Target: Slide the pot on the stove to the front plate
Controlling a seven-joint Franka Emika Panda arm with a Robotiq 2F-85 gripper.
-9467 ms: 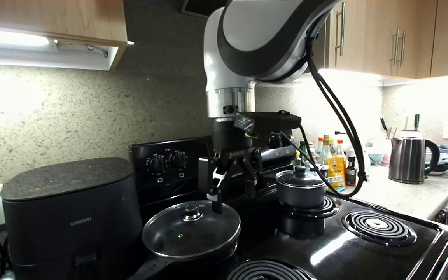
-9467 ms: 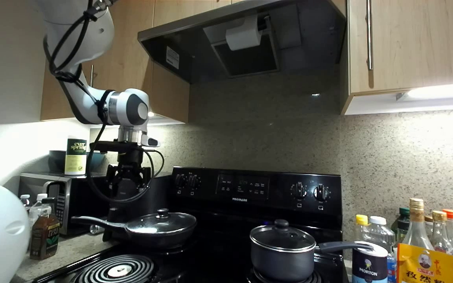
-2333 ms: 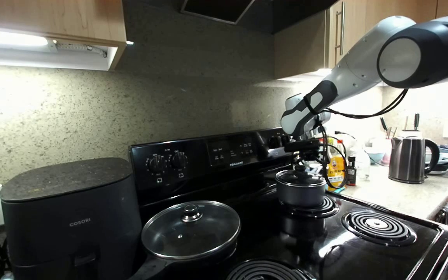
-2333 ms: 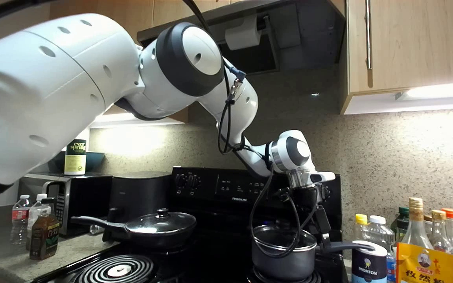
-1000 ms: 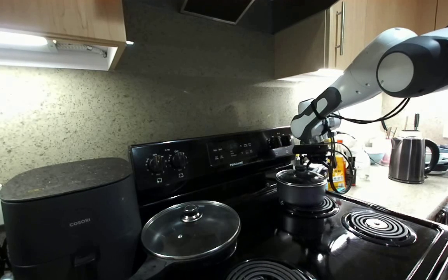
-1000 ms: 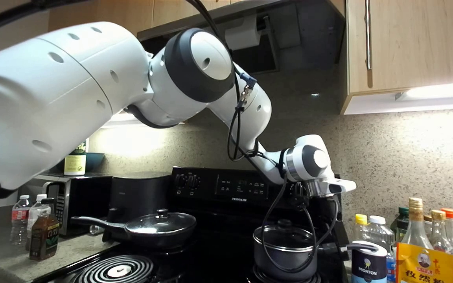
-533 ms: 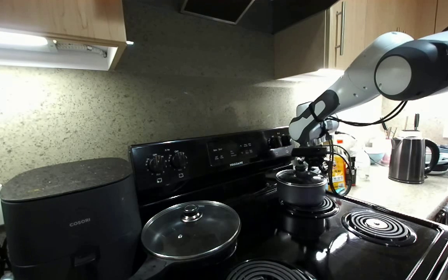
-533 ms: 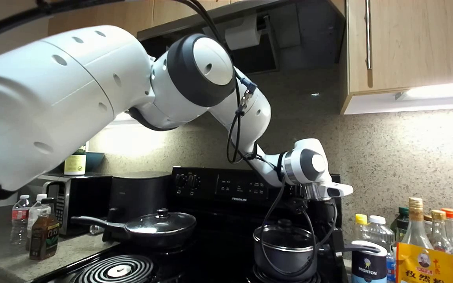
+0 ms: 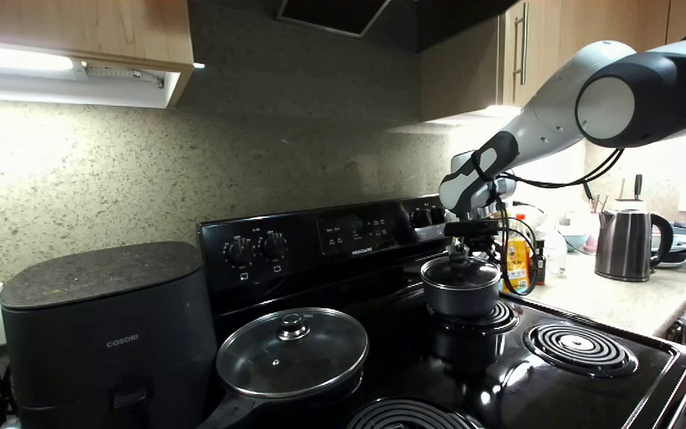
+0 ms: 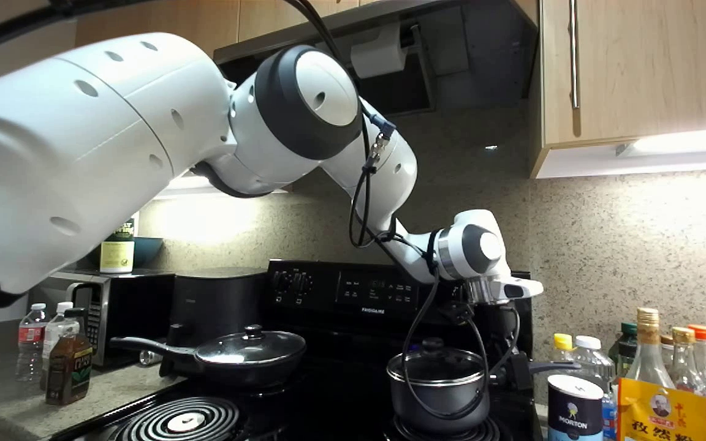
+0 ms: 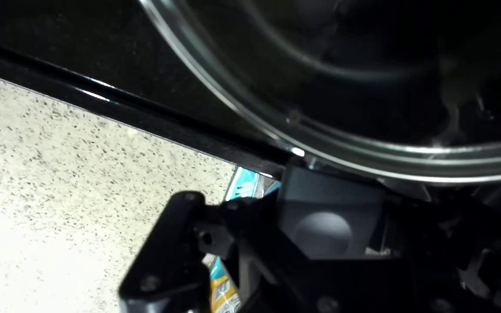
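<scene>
Your fingers [image 10: 521,372] straddle the handle [image 10: 555,365] close to its root and look closed on it; the wrist view is too dark there to confirm contact on both sides, so that is my reading. The pot [image 10: 436,395] is right beside them, toward picture left in an exterior view, its lid [image 11: 342,100] on. It stands on a rear coil [image 9: 501,314] of the stove [image 9: 456,381], perhaps tipped slightly, handle side up. The handle's long axis runs from the pot past your fingers toward the bottles [image 10: 648,361] on the counter [image 9: 599,304], roughly parallel to the back panel [image 10: 383,300]. The front plate [image 9: 579,345], which I take to be the coil straight ahead of the pot, lies toward the stove's front edge. So your pull should run crosswise to the handle, and the pot may swivel in the hold instead of coming squarely forward.

Farther out, the back panel reads FRIGIDAIRE; its lit digits are too faint to tell. Near the handle's tip, a dark canister [image 10: 575,410] with a white top says MORTON. Beside it a yellow packet [image 10: 664,410] carries large Chinese characters, 孜然 plain among them. Well off across the stove, the dark appliance [image 9: 111,333] says COSORI.
</scene>
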